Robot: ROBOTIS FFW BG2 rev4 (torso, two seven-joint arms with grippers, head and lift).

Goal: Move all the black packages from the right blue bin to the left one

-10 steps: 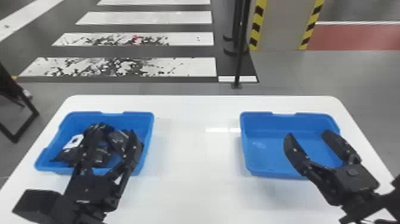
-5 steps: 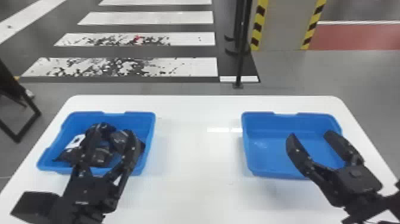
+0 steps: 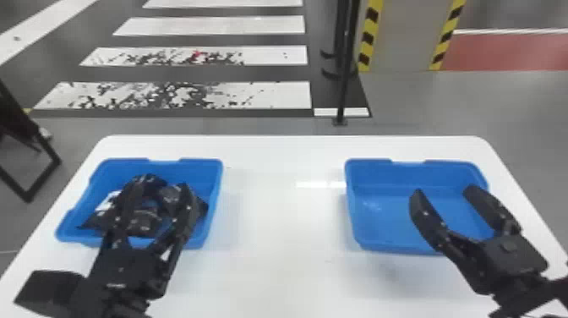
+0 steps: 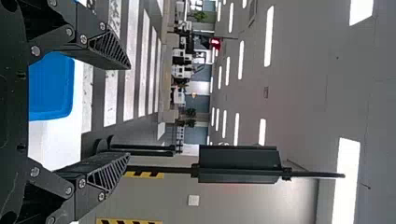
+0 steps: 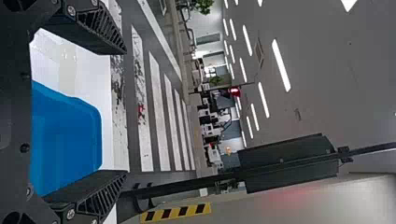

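1. The left gripper [image 3: 162,186] is over the left bin [image 3: 126,167], its 2 black fingers spread apart. In the left wrist view, too, the left gripper [image 4: 128,112] has a wide gap between its fingertips, and part of the blue bin appears behind them.
2. The right gripper [image 3: 443,190] is over the right bin [image 3: 380,170], with its 2 fingers also apart. In the right wrist view, the right gripper [image 5: 125,112] has its fingertips well separated, with blue bin wall and white table beyond.
3. The black packages [image 3: 143,222] lie in the left bin, bunched and overlapping below and between the left gripper's fingers. The fingers do not touch them; I cannot tell how many there are.
4. The package at the pile's left tapers to a corner pointing toward the bin's near left corner. A white label [image 3: 108,200] shows beside the left finger. The fingers hide too much to tell the packages' long axes.
5. The right bin shows its blue floor and inner walls beneath the open fingers.
6. Both bins stand on the white table [image 3: 287,237], well apart.
7. Past the table's far edge are a black pole [image 3: 346,84], white crossing stripes [image 3: 270,95] and yellow-and-black markings [image 3: 367,34].
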